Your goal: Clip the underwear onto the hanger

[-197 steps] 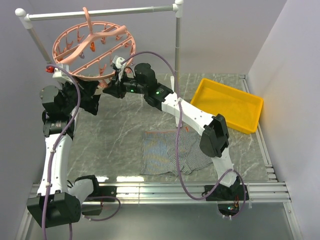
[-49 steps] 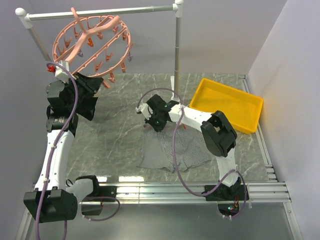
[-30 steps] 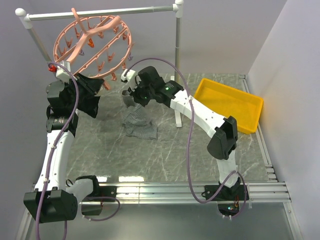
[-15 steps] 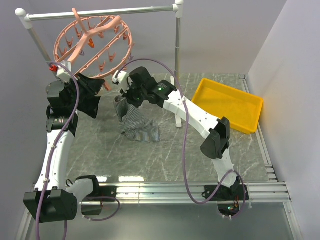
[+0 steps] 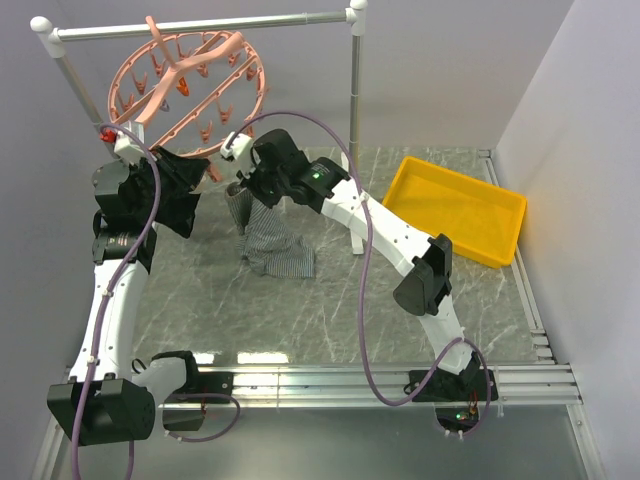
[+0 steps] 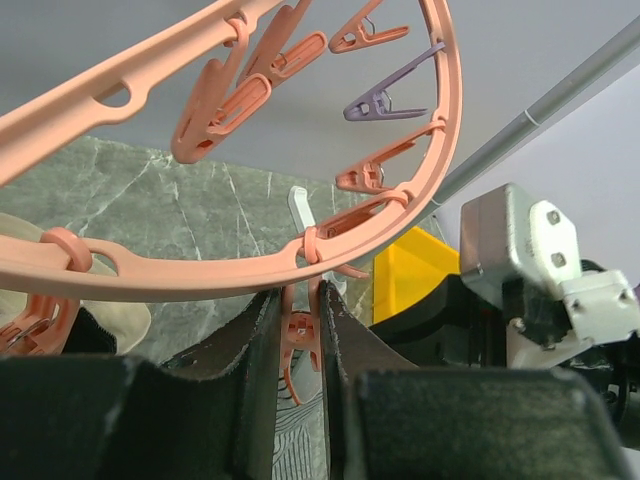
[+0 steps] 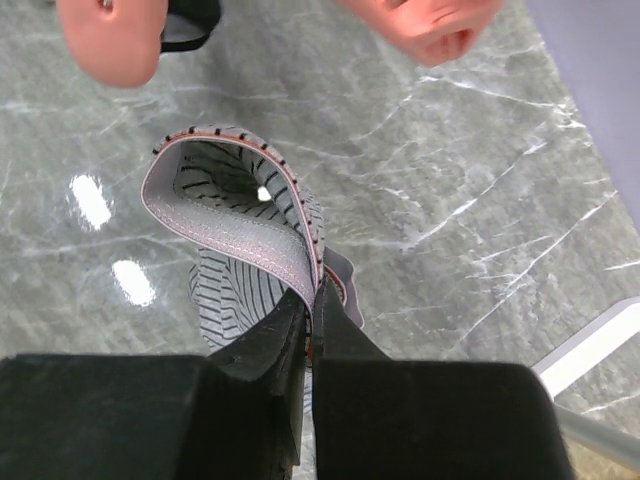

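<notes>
The salmon-pink round hanger [image 5: 190, 90] hangs tilted from the grey rail at the top left; its rim also crosses the left wrist view [image 6: 200, 270]. My left gripper [image 6: 298, 320] is shut on a pink clip [image 6: 297, 335] hanging from the rim. My right gripper [image 7: 310, 305] is shut on the waistband of the striped grey underwear [image 7: 240, 230]. In the top view the underwear [image 5: 270, 235] dangles from the right gripper [image 5: 245, 180] just below and right of the hanger, its lower part resting on the table.
A yellow tray [image 5: 455, 210] sits at the back right. The grey metal rail [image 5: 200, 25] spans the back, with an upright post [image 5: 354, 100] close behind the right arm. Several other clips [image 6: 380, 100] dangle from the ring.
My right gripper picked the underwear off the table and carried it up and left toward the hanger. The left gripper has stayed at the hanger's lower rim.
</notes>
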`<state>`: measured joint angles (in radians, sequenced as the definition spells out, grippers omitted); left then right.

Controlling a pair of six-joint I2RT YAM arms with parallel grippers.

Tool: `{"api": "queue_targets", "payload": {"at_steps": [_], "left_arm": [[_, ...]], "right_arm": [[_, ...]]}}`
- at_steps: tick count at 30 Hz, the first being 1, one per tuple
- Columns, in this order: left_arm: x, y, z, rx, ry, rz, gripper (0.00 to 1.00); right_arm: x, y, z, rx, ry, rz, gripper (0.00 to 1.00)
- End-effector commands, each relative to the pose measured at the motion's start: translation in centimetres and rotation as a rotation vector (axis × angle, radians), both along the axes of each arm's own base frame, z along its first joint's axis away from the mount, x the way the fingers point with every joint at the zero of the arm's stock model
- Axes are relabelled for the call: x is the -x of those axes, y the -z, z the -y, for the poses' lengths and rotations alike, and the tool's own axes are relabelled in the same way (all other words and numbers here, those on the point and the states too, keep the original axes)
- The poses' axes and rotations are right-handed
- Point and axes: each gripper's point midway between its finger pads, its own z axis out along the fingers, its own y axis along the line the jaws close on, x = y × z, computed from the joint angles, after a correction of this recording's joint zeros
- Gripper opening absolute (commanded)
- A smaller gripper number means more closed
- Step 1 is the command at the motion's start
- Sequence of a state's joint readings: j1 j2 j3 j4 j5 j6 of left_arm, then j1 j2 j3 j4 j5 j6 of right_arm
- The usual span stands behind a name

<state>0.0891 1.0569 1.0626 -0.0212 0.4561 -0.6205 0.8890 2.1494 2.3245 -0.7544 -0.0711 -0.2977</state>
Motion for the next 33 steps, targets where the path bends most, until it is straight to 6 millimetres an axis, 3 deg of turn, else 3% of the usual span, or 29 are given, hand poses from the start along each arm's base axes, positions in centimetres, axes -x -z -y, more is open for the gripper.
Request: {"api": "queue_targets", "payload": {"at_steps": [1,6,22,33], "left_arm": [[0.3,-1.4,0.4,-0.036,0.032,0.059,0.00],[0.2,-1.3,0.4,-0.045,0.028,0.062,0.00],[0.1,-1.0,0.7,-0.075,0.030,0.070,0.00],[-0.1,-0.6,0.5,-0.119,0.015,0.076,0.00]], "right_arm": [[-0.9,-3.9,-0.7,-0.094,0.043,0.077,0.00],[-1.0,-5.3,-1.1,-0.127,0.042,0.107,0.00],[-0.8,-6.6,-2.6,-0.170,0.035,0.147,0.00],[-0.6,-7.6,-2.6,-0.189,0.035,0.160,0.00]]}}
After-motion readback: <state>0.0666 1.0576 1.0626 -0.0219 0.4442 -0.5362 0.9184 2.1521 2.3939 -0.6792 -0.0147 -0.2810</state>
